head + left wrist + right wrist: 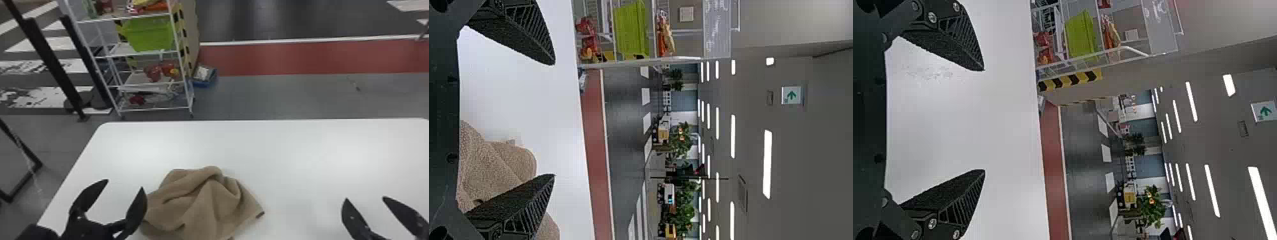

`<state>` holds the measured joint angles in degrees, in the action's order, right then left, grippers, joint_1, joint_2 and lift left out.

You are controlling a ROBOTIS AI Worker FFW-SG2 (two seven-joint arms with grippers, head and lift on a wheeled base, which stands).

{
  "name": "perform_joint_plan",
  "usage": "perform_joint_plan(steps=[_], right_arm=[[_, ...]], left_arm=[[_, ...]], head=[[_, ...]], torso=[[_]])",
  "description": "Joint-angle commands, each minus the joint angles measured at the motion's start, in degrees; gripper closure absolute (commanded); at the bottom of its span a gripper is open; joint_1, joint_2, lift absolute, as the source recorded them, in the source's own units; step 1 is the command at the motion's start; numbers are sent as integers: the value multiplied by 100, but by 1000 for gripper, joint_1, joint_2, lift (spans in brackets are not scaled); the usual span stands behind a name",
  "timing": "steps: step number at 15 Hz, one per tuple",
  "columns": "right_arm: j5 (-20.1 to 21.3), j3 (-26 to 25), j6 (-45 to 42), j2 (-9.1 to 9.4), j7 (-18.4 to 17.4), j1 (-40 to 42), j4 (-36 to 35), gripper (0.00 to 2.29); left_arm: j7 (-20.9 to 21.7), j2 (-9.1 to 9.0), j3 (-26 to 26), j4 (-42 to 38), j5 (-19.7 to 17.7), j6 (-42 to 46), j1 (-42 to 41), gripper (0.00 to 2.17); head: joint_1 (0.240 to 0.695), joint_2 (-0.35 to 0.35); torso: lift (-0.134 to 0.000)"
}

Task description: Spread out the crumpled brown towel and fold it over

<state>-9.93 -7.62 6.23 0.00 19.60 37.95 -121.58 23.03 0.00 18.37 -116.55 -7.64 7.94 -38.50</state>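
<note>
The crumpled brown fabric towel (198,204) lay toward the left edge of the white, round-cornered worktop (287,150). The left gripper (125,184) had open jaws, seemingly just beside it; the right gripper (365,198), jaws also parted, was well apart.

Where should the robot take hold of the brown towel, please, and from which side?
Probably by the towel's right corner, coming from the right with the right end effector: this corner points outward from the heaped folds.
</note>
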Motion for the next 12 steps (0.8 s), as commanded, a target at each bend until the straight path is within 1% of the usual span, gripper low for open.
perform_joint_plan(steps=[1,2,3,5,8,10,12], right_arm=[[26,6,-11,5,0,-7,11,171],[123,6,-11,5,53,-33,37,171],[369,6,-11,5,185,-103,90,171],[711,6,-222,5,589,-165,169,171],[1502,120,-539,5,897,-218,169,171],[2179,199,-609,5,1143,-350,213,171],[3093,410,-697,5,1195,-473,319,171]], left_arm=[[0,-15,0,9,0,0,0,76],[0,-15,0,18,0,0,9,76],[0,-15,0,35,0,0,18,76],[0,-15,9,71,0,0,35,76],[0,-15,9,114,-9,0,71,76],[9,-15,18,167,-27,0,115,76],[18,-15,35,211,-44,0,132,76]], head=[[695,142],[695,142],[695,142],[695,151],[695,176],[695,197],[695,214]], torso=[[-122],[-122],[-122],[-122],[-122],[-122],[-122]])
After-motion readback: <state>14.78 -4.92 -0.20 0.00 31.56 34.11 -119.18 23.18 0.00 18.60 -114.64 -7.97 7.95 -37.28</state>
